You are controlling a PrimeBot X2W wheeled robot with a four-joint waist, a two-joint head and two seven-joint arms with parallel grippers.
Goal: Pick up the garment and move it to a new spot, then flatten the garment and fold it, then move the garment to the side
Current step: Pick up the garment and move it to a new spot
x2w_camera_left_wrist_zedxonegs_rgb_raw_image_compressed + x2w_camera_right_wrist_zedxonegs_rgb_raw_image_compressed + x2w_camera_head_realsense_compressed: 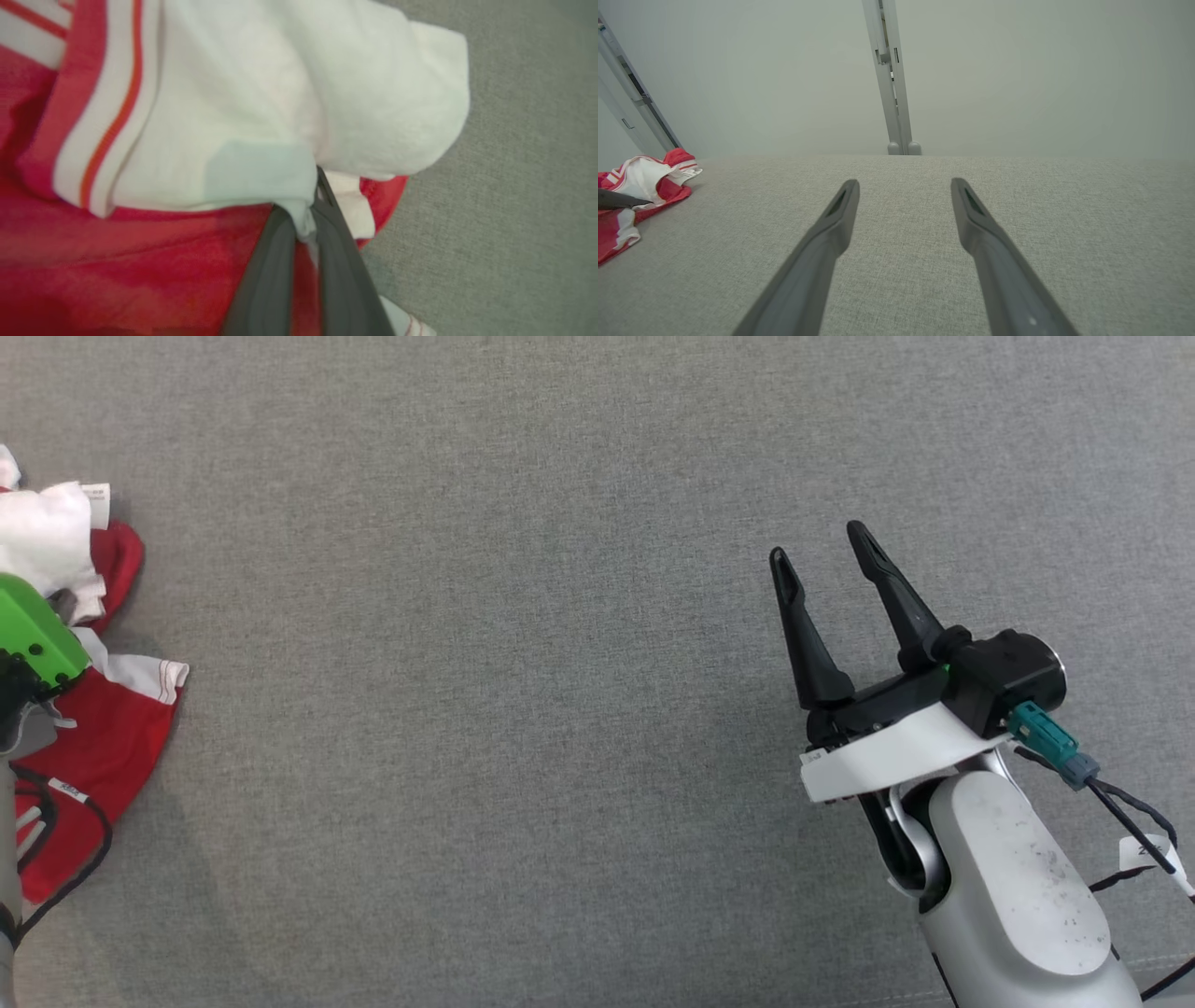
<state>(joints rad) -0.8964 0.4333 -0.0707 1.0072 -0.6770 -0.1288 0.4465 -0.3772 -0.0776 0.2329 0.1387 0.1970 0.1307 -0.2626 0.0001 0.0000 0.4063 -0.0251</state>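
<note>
I'm watching the left fingers (336, 242) in the left wrist view. They are pressing together on a bunched white fold of the crumpled red-and-white cotton garment (233, 93), and the cloth is gathering to a point right where the two dark tips are meeting. A red-striped white band is running along the upper left of that view, with plain red cloth spreading below it.

From the head view, the garment (103, 737) is lying in a heap at the far left edge of the grey fabric-covered desk (523, 691). The left arm's bright green wrist housing (37, 639) is sitting over it.

The right fingers (808, 635) are standing wide apart and gripping nothing. They are hovering over bare grey cloth on the right side of the desk, well apart from the garment. A teal connector (1046, 737) with a black cable is hanging off that wrist.

In the right wrist view, the right fingers (831, 233) are pointing across the desk (1017, 210) towards a pale metal post (892, 70) at its far edge. The garment (644, 179) is showing at the left, and one dark tip of the left fingers (621, 200) is resting on it.
</note>
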